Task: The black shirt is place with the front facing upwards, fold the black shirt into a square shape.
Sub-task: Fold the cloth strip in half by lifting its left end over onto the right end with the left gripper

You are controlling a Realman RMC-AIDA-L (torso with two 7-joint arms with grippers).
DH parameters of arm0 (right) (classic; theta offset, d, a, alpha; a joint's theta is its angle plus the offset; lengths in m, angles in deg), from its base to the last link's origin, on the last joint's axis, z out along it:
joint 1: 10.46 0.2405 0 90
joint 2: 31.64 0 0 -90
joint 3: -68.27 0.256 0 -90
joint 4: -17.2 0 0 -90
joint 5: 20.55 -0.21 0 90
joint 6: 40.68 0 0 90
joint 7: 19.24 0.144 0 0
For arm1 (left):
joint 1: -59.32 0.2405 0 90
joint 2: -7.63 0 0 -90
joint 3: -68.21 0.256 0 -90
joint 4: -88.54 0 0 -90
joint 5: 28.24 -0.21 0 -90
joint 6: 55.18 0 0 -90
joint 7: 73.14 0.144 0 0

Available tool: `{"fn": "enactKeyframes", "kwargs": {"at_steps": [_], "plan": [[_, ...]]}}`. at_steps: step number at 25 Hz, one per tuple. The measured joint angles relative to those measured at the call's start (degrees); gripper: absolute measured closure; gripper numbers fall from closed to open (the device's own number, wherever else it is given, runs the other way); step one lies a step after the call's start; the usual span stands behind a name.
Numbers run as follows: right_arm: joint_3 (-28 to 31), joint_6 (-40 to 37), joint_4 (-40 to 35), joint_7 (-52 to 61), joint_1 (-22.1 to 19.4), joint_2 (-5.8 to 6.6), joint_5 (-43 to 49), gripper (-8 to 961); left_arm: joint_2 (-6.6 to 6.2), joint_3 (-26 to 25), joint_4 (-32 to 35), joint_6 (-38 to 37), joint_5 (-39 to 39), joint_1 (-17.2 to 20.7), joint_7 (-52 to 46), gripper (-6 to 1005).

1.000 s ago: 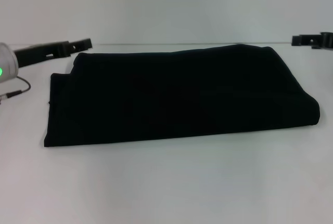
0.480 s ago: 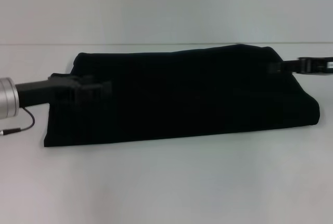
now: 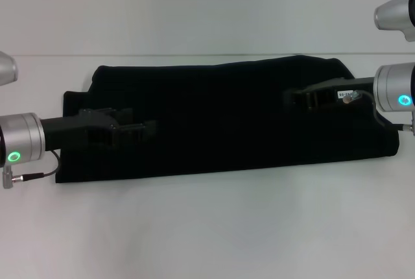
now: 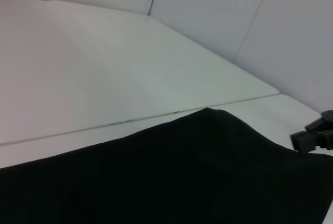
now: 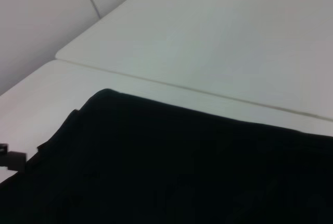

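left gripper (image 3: pixel 146 131), right gripper (image 3: pixel 292 97) (both level), over black shirt (image 3: pixel 227 107)

Both arms reach inward, the left tool (image 3: pixel 139 130) and the right tool (image 3: pixel 299 97) at about the same height.

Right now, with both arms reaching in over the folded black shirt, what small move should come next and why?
Probably lower both end effectors onto the cloth. The black shirt lies as a long band, not yet a square. The left end effector is over its left part and the right end effector over its right part; whether either touches the fabric cannot be told, so neither end is gripped for the next fold.
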Motion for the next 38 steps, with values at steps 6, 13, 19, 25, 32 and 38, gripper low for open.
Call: {"fn": "enactKeyframes", "kwargs": {"at_steps": [6, 13, 19, 25, 32, 38], "plan": [[0.6, -0.95, -0.45, 2.76, -1.49, 1.98, -0.35, 894, -0.44, -0.35, 0.34, -0.6, 0.43, 0.39, -0.37, 248], [-0.28, -2.15, -0.11, 1.88, -1.5, 2.81, -0.17, 954, -0.21, -0.36, 0.37, 0.16, 0.48, 0.34, -0.39, 249], [-5.58, 3.73, 0.64, 0.88, 0.26, 0.51, 0.0, 954, -0.1, -0.45, 0.09, 1.93, 0.49, 0.31, -0.38, 249], [-14.63, 15.78, 2.77, 0.7, 1.84, -2.28, -0.01, 955, 0.18, -0.47, -0.09, 2.48, 0.49, 0.19, -0.38, 249], [-21.75, 25.98, 6.99, 0.69, 2.85, -3.02, -0.01, 955, 0.87, -0.03, -0.13, 4.51, 0.43, 0.06, -0.36, 249], [-21.81, 26.37, 5.66, 0.69, 1.83, -3.07, -0.36, 954, 0.89, -0.16, -0.13, 4.87, 0.46, 0.34, -0.36, 248]]}}
